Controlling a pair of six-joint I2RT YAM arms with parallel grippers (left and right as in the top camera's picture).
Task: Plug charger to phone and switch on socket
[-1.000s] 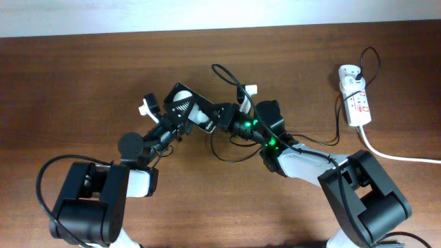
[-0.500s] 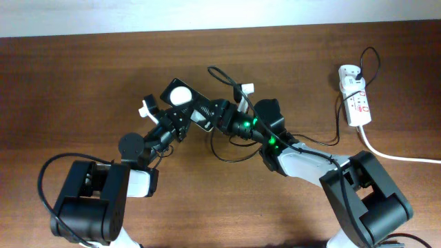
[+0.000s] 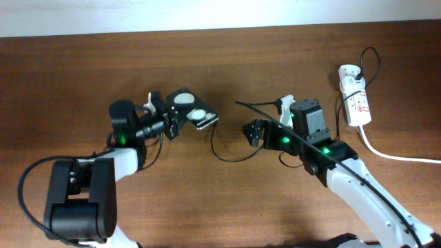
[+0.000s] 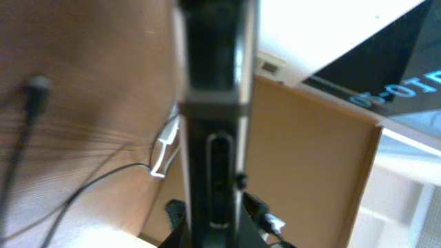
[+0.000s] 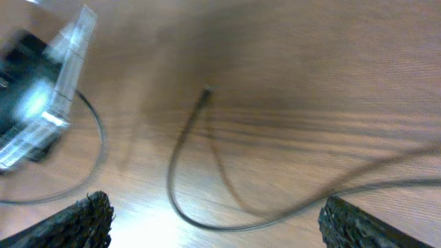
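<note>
While the left gripper [image 3: 176, 118] clasped the phone [image 3: 187, 105], the charger [image 5: 204, 94] lay loose ahead of the right gripper [image 5: 222, 224], its jaws spread wide.

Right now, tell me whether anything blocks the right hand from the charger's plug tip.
Nothing visible does. The plug tip lies on bare table ahead of the open right hand, with only the charger's own cable looping between them. The phone is off to one side, clear of that path.
</note>
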